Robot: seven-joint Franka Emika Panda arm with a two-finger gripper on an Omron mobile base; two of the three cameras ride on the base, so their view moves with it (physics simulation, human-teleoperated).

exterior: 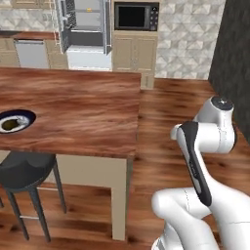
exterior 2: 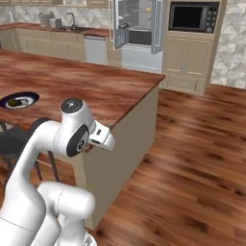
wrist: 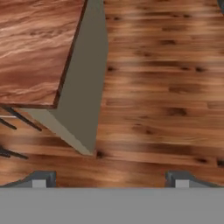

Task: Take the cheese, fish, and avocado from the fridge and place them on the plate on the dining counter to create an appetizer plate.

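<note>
Reddish wood tabletop (exterior: 73, 102) carries the plate (exterior: 27, 115); our fingers (wrist: 39, 179) stand apart, empty, over floor. The open fridge (exterior 2: 137, 33) is far; we risk clipping the tabletop's corner.

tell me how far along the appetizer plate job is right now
Partly done, it seems: the small round dark plate on the reddish-brown wood dining counter already carries something dark olive, too small to identify. Nothing is in hand: the gripper hangs over bare floor, jaws wide apart. The tall light-grey fridge stands open for what remains.
</note>
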